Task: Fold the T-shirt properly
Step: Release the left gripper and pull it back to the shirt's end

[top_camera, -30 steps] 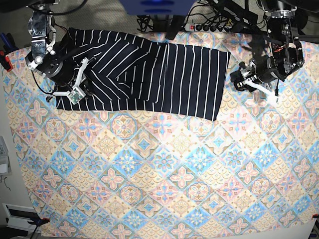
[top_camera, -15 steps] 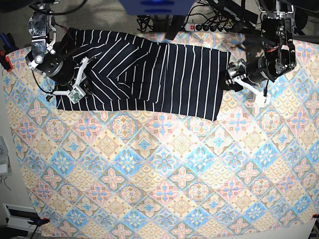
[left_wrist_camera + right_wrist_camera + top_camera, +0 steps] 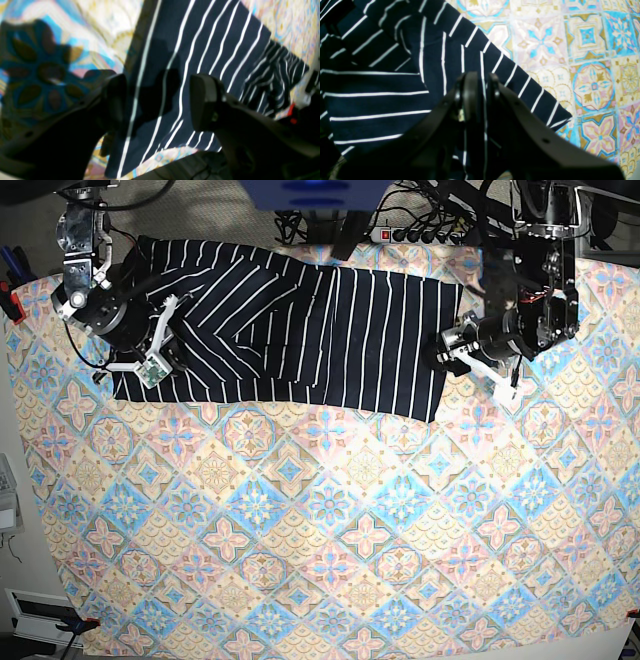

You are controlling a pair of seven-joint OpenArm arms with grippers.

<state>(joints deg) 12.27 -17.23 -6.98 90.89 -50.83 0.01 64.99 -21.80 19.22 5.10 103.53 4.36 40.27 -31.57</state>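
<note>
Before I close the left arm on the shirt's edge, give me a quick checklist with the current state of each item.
1. Left gripper open: ok, fingers spread wide.
2. T-shirt edge between the left fingers: ok, the striped edge shows in the gap in the left wrist view.
3. Only shirt in the bite, not tablecloth: cannot tell.
4. Right gripper holding its end: not ok, shut on nothing above the cloth.
5. Shirt flat: not ok, the right gripper's end is bunched with diagonal folds.
</note>
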